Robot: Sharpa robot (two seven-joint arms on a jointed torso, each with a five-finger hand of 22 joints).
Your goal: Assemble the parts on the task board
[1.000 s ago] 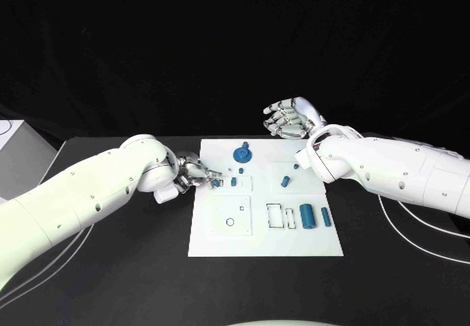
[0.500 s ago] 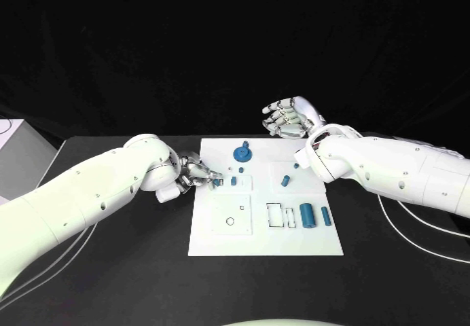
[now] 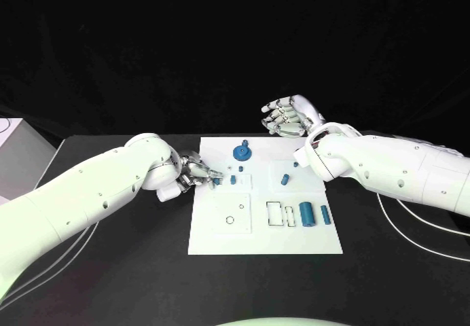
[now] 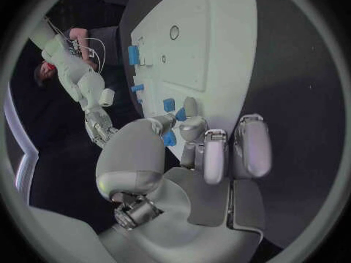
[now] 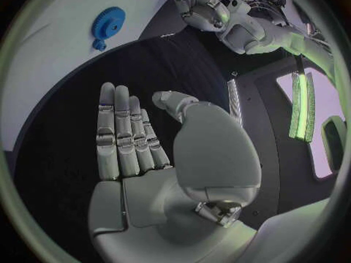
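Head view: task board (image 3: 264,238) lies between both arms, with a blue gear (image 3: 242,153), a large cylinder (image 3: 308,214) and a slim peg (image 3: 325,216) well apart from any fingers. Left hand (image 3: 199,175) at the board's edge pinches a small blue part (image 4: 169,138) between thumb and fingertips (image 4: 190,107). Right hand (image 3: 289,117) is raised beyond the board's far edge, fingers straight and together, holding nothing.

Task board (image 3: 264,241) mid-bench (image 3: 117,272). Gear (image 3: 242,153) at board's 12 o'clock; two cylinders (image 3: 308,214) at 3; left robot hand (image 3: 199,174) at 9.
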